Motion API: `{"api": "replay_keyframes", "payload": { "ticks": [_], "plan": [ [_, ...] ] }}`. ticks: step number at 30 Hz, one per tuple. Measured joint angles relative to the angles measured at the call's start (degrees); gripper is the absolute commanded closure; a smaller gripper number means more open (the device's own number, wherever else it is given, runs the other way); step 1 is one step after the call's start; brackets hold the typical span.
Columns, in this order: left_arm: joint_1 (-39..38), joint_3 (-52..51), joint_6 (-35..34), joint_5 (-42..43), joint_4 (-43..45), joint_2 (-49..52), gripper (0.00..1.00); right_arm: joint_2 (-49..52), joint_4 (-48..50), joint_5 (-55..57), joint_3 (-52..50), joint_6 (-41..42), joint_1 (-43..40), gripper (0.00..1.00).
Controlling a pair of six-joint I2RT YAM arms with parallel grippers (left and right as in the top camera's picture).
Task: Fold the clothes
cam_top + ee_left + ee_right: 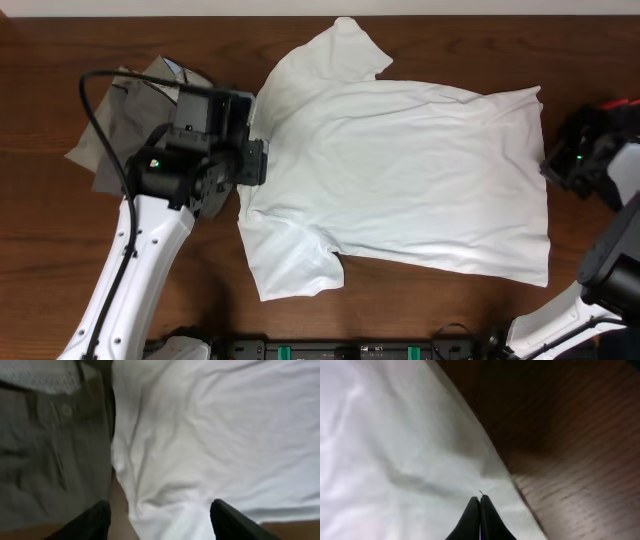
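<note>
A white cotton T-shirt (400, 180) lies spread flat and softly creased on the middle of the dark wood-grain bench (60, 250). Crumpled grey-khaki trousers (130, 120) lie just beside it, toward the left edge. The left tool (160, 517) gapes wide over the shirt's neck end. The right tool (480, 505) is pinched together at the hem.

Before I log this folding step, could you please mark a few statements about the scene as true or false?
1. The white T-shirt lies spread flat on the table. True.
2. The left gripper is shut. False: its jaws stand apart above the shirt's edge.
3. The grey trousers lie on top of the T-shirt. False: they lie beside it.
4. The right gripper is shut. True.
</note>
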Motion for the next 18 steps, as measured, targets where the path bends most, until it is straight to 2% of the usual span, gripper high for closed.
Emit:
{"api": "replay_keyframes", "payload": {
  "ticks": [5, 14, 18],
  "plan": [
    [0.0, 0.0, -0.2, 0.3, -2.6, -0.3, 0.35, 2.9, 5.3, 5.9, -1.0, 1.2, 1.5, 0.99],
    [0.0, 0.0, -1.0, 0.3, -3.0, -0.3, 0.35, 5.3, 12.7, 10.2, 0.5, 2.4, 1.6, 0.99],
    [0.0, 0.0, -1.4, 0.3, -3.0, -0.3, 0.35, 5.9, 13.7, 12.7, 1.2, 2.4, 1.5, 0.96]
  ]
}}
